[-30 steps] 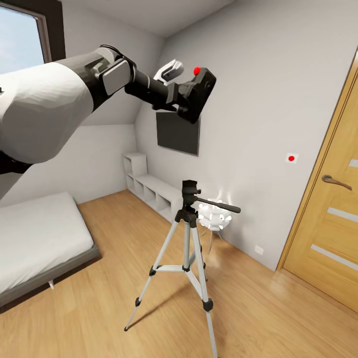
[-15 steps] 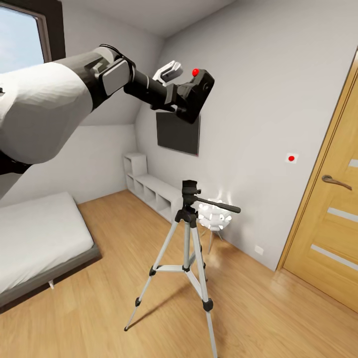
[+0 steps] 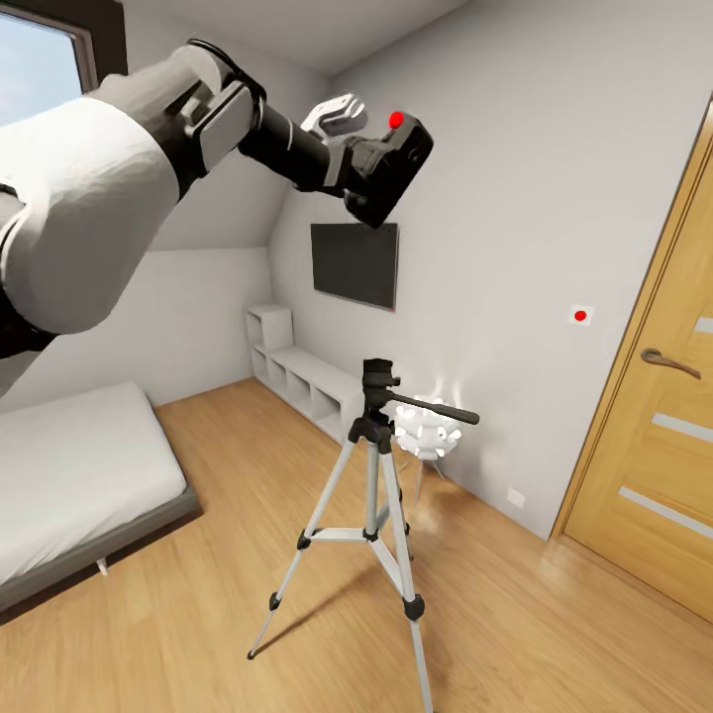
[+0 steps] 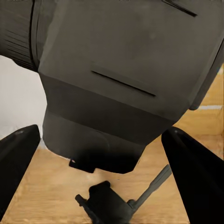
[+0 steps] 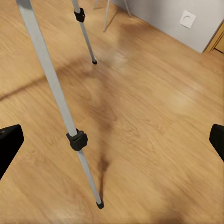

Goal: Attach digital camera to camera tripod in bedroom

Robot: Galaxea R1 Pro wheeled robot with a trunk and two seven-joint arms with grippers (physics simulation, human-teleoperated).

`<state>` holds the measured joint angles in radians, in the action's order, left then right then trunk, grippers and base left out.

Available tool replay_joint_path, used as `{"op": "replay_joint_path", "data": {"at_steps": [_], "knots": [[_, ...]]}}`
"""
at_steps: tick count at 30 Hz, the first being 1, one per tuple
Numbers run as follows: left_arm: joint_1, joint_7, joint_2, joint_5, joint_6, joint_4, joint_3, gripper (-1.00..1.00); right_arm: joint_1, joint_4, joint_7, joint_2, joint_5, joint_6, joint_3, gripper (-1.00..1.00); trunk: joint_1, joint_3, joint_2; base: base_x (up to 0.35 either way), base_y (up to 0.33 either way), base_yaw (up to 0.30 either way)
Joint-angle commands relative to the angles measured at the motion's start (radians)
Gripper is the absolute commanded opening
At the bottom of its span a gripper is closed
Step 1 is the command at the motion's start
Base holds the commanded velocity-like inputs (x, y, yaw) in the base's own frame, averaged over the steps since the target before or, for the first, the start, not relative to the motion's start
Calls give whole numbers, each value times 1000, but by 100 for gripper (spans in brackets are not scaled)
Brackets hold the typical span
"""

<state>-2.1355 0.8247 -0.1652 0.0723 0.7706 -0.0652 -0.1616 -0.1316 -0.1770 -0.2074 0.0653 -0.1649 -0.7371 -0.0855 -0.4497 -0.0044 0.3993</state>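
Left jaws (image 3: 368, 178): closed on the digital camera (image 3: 391, 163), red button uppermost, held high.
Camera tripod (image 3: 374, 495): upright on the wood floor (image 3: 198, 614), well below the jaws, pan head (image 4: 108, 203) beneath the camera.
Right jaws (image 5: 112, 140): spread wide, empty, one tripod leg (image 5: 56, 98) between the tips.

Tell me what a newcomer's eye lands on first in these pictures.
First, the left gripper held high in front of the white wall, shut on the digital camera, whose red button stands out. Below it the camera tripod stands upright on the wood floor, its black pan head bare. In the left wrist view the camera body looms between the dark fingers, with the tripod head beneath.
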Motion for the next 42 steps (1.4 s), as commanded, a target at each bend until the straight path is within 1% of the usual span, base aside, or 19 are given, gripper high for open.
{"op": "replay_joint_path", "data": {"at_steps": [1, 6, 9, 11, 13, 14, 15, 16, 17, 19, 20, 22, 24, 25, 27, 30, 33, 36, 42], "knots": [[0, 50, -2, 5, 1, -8, -57, -100, 0, 1, -3, 1, -11, -2, -8, 100, 0, 0, 1, 0, 0, 0], [-2, 265, -4, -33, 2, -16, -311, -100, 0, 1, -3, 1, -11, -2, -8, 100, 0, 0, 1, 0, 0, 0], [-3, 317, -4, -96, -3, -12, -382, -100, 0, 1, -3, 1, -11, -2, -8, 100, 0, 0, 1, 0, 0, 0], [-3, 330, -1, -113, -4, -13, -410, -100, 0, 1, -3, 1, -11, -2, -8, 100, 0, 0, 1, 0, 0, 0], [-3, 337, 3, -128, -4, -20, -470, -100, 0, 1, -3, 1, -11, -2, -8, 100, 0, 0, 1, 0, 0, 0], [-3, 339, 6, -154, -4, -27, -541, -100, 0, 1, -3, 1, -11, -2, -8, 100, 0, 0, 1, 0, 0, 0], [-3, 341, 9, -206, -3, -37, -629, -100, 0, 1, -3, 1, -11, -2, -8, 100, 0, 0, 1, 0, 0, 0], [-3, 342, 13, -289, -3, -54, -726, -100, 0, 1, -3, 1, -11, -2, -8, 100, 0, 0, 1, 0, 0, 0], [-3, 339, 20, -400, -3, -79, -825, -100, 0, 1, -3, 1, -11, -2, -8, 100, 0, 0, 1, 0, 0, 0], [-3, 319, 41, -677, -3, -136, -1015, -100, 0, 1, -3, 1, -11, -2, -8, 100, 0, 0, 1, 0, 0, 0], [-3, 305, 47, -751, -3, -147, -1060, -100, 0, 1, -3, 1, -11, -2, -8, 100, 0, 0, 1, 0, 0, 0], [-3, 200, 68, -1028, -4, -181, -1230, -100, 0, 1, -3, 1, -11, -2, -8, 100, 0, 0, 1, 0, 0, 0], [-3, 39, 78, -1262, -7, -199, -1351, -100, 0, 1, -3, 1, -11, -2, -8, 100, 0, 0, 1, 0, 0, 0], [-3, -40, 81, -1353, -8, -208, -1383, -100, 0, 1, -3, 1, -11, -2, -8, 100, 0, 0, 1, 0, 0, 0], [-2, -168, 83, -1464, -9, -230, -1418, -100, 0, 1, -3, 1, -11, -2, -8, 100, 0, 0, 1, 0, 0, 0], [-1, -263, 78, -1520, -12, -236, -1434, -100, 0, 1, -3, 1, -11, -2, -8, 100, 0, 0, 1, 0, 0, 0], [12, -321, 51, -1542, -61, -176, -1439, -100, 0, 1, -3, 1, -11, -2, -8, 100, 0, 0, 1, 0, 0, 0], [67, -364, 31, -1548, -101, -137, -1441, -100, 0, 1, -3, 1, -11, -2, -8, 100, 0, 0, 1, 0, 0, 0], [143, -522, 10, -1546, -119, -130, -1443, -100, 0, 1, -3, 1, -12, -2, -8, 100, 0, 0, 1, 0, 0, 0]]}}
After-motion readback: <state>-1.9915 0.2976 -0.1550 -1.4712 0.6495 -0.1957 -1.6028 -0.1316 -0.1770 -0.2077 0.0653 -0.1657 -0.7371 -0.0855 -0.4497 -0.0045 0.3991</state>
